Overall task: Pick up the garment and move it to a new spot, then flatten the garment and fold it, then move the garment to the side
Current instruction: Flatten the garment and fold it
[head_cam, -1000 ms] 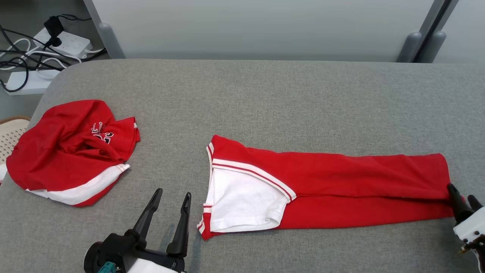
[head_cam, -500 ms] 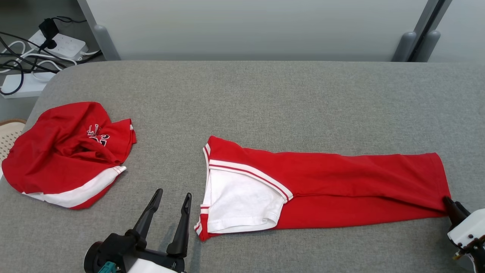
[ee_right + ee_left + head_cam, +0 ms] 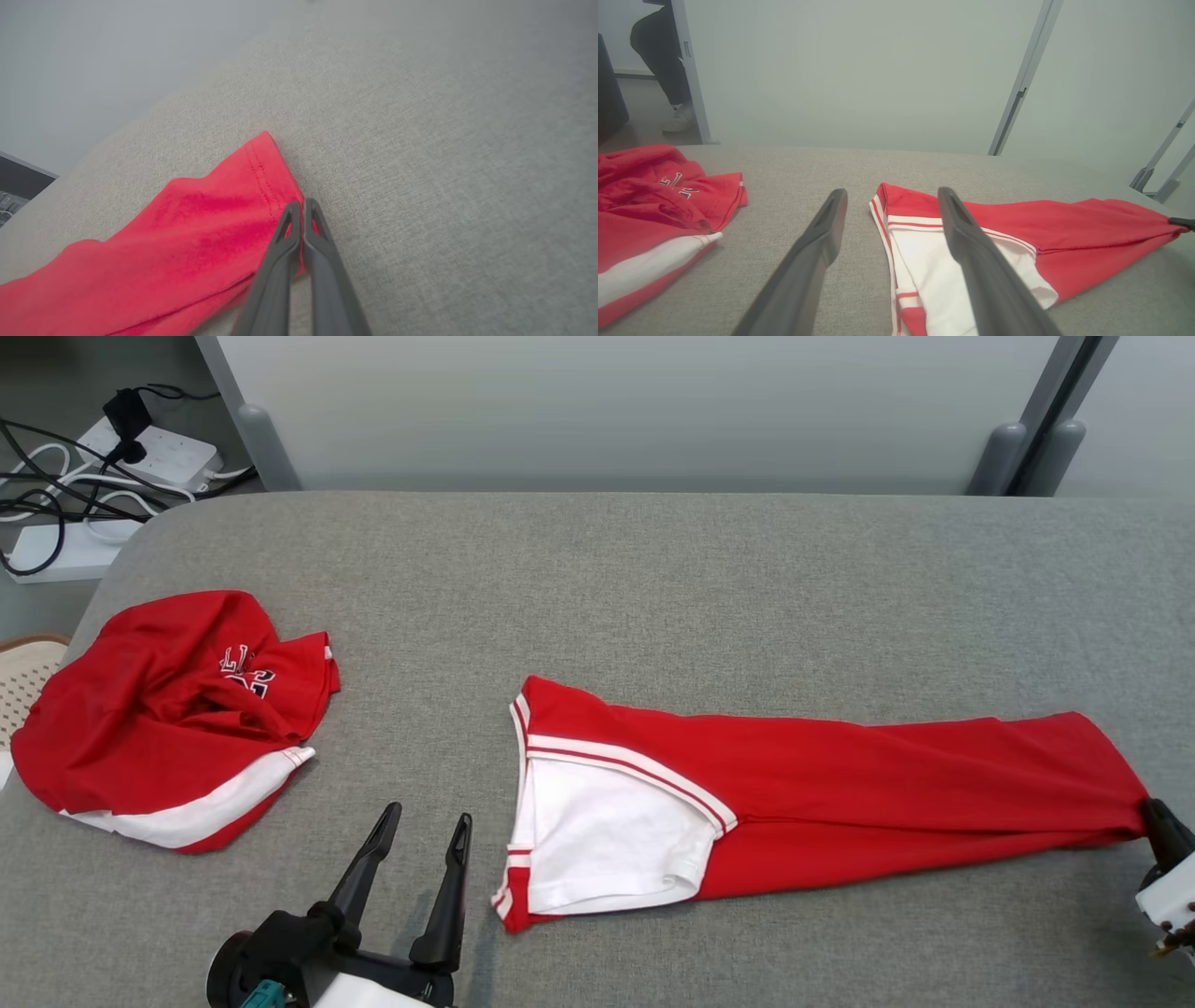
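Observation:
The garment (image 3: pixel 840 784) is a red jersey with white trim, folded into a long strip across the grey table (image 3: pixel 653 588). Its white sleeve end lies at the left and its hem at the right. My right gripper (image 3: pixel 1156 812) is at the table's right edge, shut on the hem's near corner. In the right wrist view the right gripper (image 3: pixel 302 204) pinches the stitched edge of the garment (image 3: pixel 196 233). My left gripper (image 3: pixel 426 814) stands open just left of the sleeve end, touching nothing. In the left wrist view the left gripper (image 3: pixel 892 192) frames the garment (image 3: pixel 1087 224).
A second red jersey (image 3: pixel 168 719) lies crumpled at the table's left end. Beside it, off the edge, is a wicker basket (image 3: pixel 23 672). Power strips and cables (image 3: pixel 112 448) lie on the floor at the back left. A person's leg (image 3: pixel 658 46) stands behind the partition.
My right gripper has shut on the hem corner. The left gripper has stayed open and still. The head camera shifted slightly.

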You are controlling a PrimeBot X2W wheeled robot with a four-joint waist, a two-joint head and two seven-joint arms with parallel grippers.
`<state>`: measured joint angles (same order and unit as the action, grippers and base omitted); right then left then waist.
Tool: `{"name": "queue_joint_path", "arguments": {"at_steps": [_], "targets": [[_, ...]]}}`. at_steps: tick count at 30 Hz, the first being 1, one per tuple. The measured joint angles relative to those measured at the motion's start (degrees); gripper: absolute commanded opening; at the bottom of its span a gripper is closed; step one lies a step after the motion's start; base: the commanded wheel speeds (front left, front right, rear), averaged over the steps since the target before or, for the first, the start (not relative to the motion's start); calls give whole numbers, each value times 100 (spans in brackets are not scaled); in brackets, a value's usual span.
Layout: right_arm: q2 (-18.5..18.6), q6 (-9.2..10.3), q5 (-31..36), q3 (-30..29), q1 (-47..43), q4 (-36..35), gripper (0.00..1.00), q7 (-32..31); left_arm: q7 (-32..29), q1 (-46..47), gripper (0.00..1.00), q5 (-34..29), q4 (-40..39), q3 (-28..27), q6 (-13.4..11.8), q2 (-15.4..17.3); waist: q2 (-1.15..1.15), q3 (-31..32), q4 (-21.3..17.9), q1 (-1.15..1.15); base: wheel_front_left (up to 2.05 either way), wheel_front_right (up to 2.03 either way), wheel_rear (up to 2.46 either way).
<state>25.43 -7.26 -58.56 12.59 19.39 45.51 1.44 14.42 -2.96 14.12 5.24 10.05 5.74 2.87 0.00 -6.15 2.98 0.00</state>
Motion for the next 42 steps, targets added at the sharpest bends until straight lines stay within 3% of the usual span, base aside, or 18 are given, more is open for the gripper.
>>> {"name": "queue_joint_path", "arguments": {"at_steps": [11,25,42], "targets": [[224,1,-231,272,-8,-447,0,275,0,11,100,9,-13,19,-1,-2,0,-27,-127,0,0,0,0],[226,1,189,879,-17,-1948,0,382,0,115,100,57,35,66,-10,-5,0,100,69,0,0,0,0],[-538,1,788,1739,429,-2799,0,-430,0,118,100,223,79,196,-35,-5,0,133,762,0,0,0,0]]}}
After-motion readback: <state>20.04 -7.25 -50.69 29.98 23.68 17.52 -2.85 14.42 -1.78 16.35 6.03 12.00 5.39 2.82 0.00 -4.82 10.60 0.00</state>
